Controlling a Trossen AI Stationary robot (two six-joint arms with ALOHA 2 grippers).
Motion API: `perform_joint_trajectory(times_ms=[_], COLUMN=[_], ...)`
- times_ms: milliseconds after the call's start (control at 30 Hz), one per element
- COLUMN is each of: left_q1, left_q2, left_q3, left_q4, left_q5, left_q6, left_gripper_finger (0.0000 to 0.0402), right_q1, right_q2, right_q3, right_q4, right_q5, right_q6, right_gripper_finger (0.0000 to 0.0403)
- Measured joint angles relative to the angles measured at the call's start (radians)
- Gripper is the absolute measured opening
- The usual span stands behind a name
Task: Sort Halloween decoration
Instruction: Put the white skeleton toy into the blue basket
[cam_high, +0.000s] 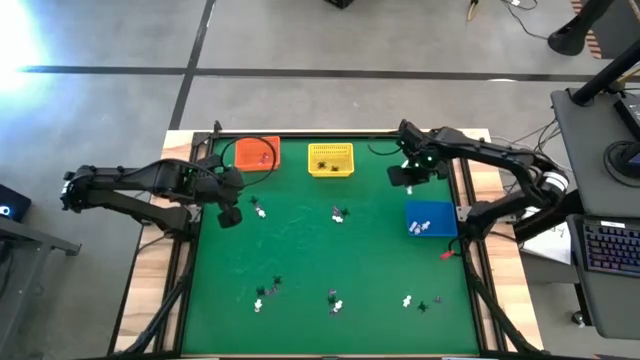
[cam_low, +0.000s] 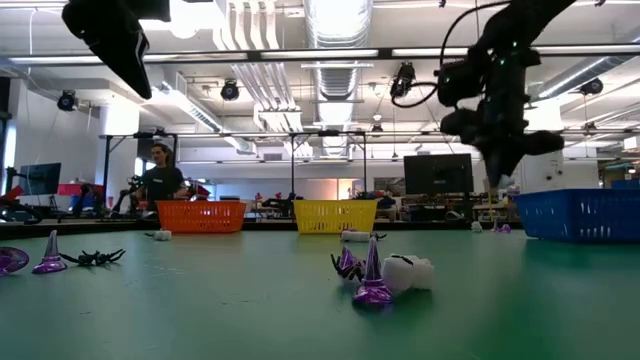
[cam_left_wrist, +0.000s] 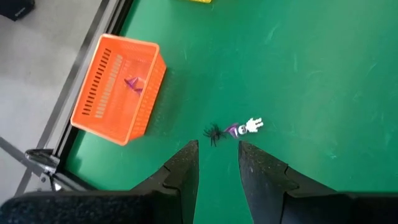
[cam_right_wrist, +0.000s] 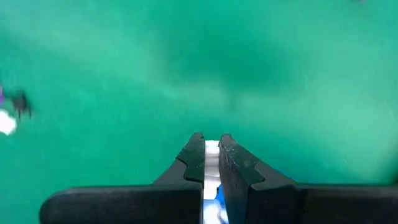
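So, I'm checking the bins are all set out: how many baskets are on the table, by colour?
orange basket: 1
yellow basket: 1
blue basket: 1
Total: 3

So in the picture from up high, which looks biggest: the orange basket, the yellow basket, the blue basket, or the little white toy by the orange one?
1. Blue basket, slightly the largest.
2. Yellow basket and orange basket: too alike to rank, and the left arm covers part of the orange one.
3. White trinket, far smaller.
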Motion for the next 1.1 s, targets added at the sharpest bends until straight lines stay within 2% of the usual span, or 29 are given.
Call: perform_joint_trajectory(times_ms=[233,500,800,1100], left_q1=[0.000,0.000,0.000,-0.005], left_q2=[-0.008,-0.016,0.012,0.020], left_q3=[0.000,0.000,0.000,0.000], left_q4=[-0.027,-0.026,-0.027,0.017], left_q5=[0.000,-0.002,0.006,0.035], left_q6=[-0.021,-0.023,-0.045,-0.022], left_gripper_finger=[0.0095,0.0095,0.0095,0.0095], right_q1=[0.069,0.225,0.325,0.339], right_q2=[-0.088,-0.173,-0.130,-0.049], right_q3=[0.028,-0.018,-0.090,-0.108], right_q4=[-0.201,-0.230,-0.219,-0.122], right_q5=[0.005,-0.002,-0.002,0.045], right_q6=[0.041,0.187,0.255,0.226], right_gripper_finger=[0.0013,0.0013,0.0013,0.0014])
